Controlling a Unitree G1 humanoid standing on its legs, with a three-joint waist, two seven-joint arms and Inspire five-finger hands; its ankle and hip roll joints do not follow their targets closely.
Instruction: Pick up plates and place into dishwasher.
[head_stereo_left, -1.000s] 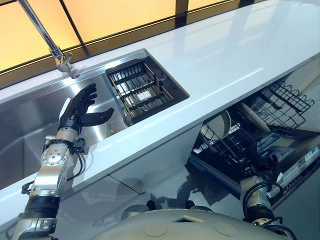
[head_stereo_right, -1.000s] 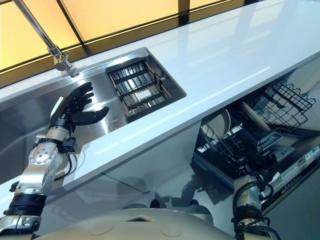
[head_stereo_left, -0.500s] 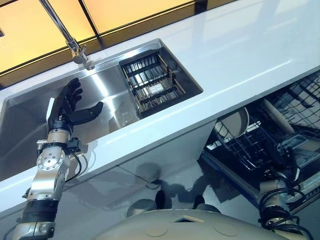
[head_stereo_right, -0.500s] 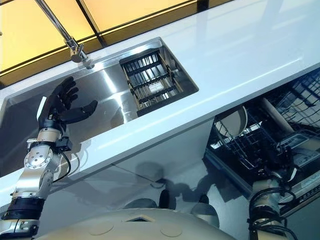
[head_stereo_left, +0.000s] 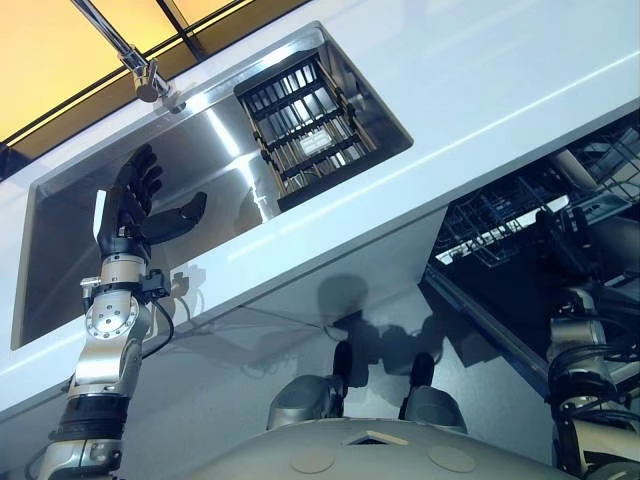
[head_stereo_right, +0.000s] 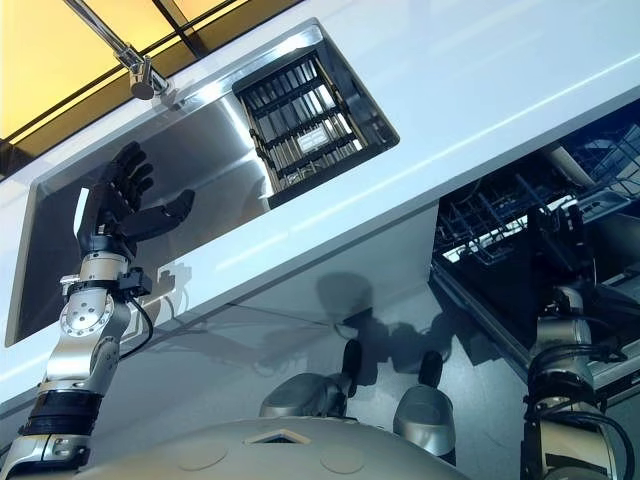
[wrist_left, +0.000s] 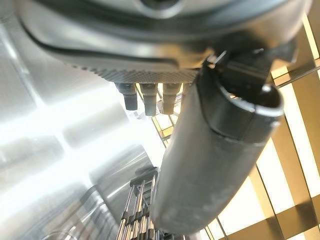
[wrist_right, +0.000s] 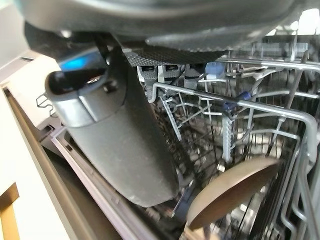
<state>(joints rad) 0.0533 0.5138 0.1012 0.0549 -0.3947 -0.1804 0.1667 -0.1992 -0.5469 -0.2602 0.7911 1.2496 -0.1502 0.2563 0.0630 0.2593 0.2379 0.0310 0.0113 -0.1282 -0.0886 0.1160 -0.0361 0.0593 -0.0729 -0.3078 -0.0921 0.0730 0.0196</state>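
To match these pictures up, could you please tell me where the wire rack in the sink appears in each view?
Left eye view: wire rack at the sink's right end, upper middle.
Right eye view: same place.
Left wrist view: its wires, past the left hand's thumb.
Right wrist view: faces the dishwasher basket and a plate.
Shared landmark: the left hand, open over the sink.

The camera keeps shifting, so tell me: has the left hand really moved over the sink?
Yes. Against the faucet and the dish rack, the left hand has drifted to the robot's left, away from the rack, fingers open.
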